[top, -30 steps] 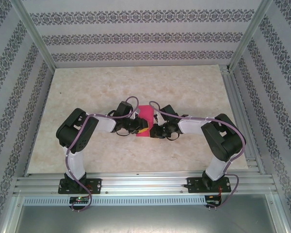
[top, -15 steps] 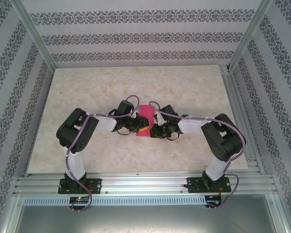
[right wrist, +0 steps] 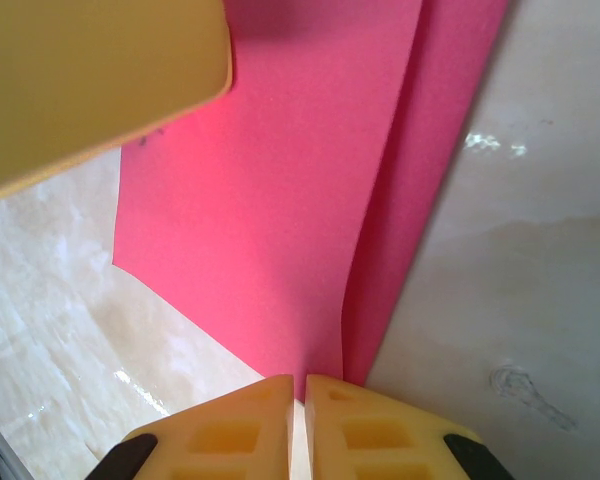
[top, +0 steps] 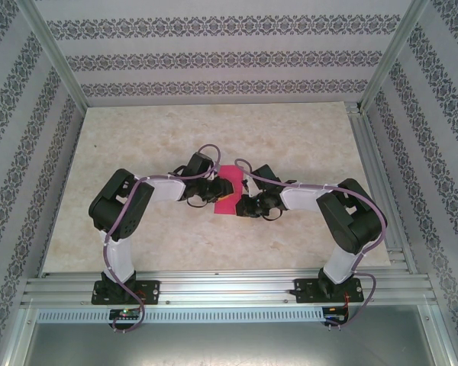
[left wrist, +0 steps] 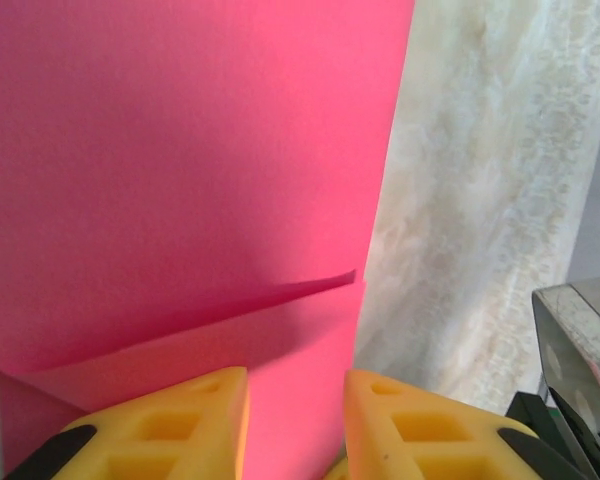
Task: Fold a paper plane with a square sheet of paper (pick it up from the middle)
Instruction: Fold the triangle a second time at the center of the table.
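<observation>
On the left, your left pincer (left wrist: 295,400) hovers low over the square sheet of paper (top: 227,191) with its yellow fingers (left wrist: 180,425) parted and nothing pinched between them; pink shows through the gap. The sheet lies in the middle of the bench (top: 137,137), between the two arms, already narrowed into a long doubled strip. A flap (left wrist: 280,295) lies across its near end, and the flap's edge stands slightly proud. That raised edge looks like the job in hand, so bring the left fingers down flat on the flap and drag along its edge to press the crease sharp, rather than trying to pinch it. Work from the fixed side outward, so the layers do not creep and the edge stays square to the strip's long side. Thin paper will likely buckle if you push toward the near end, so stroke away from it. On the right, your right pincer (right wrist: 297,395) is nearly shut over the near corner of the sheet, not gripping it, with a slim gap between its two pads (right wrist: 380,430) just beside the long fold. Treat it as the anchor: do not lift or twist it, and keep it there until the crease lies flat.
</observation>
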